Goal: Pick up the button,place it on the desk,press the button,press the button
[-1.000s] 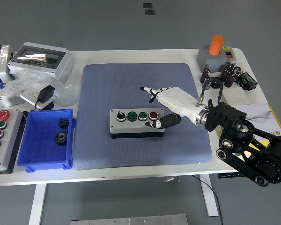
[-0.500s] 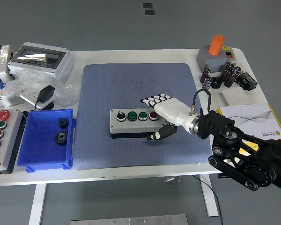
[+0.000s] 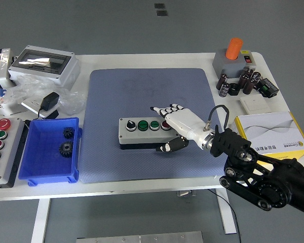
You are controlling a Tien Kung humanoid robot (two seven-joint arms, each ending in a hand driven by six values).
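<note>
A grey button box with a black base lies on the blue mat, near its middle. Its top carries a black knob, two green buttons and a red button at the right end. My right hand is white with black fingertips and lies around the box's right end. Its fingers are spread behind the red button, which they partly hide. The thumb reaches down along the box's front face. It holds nothing. My left hand does not show.
A blue bin with two black gears sits left of the mat. A second button panel lies at the far left edge. A grey enclosure, an orange-topped device, capacitors and a booklet ring the mat.
My right arm has moved down. The hand has lowered from above the box's right end to around it.
</note>
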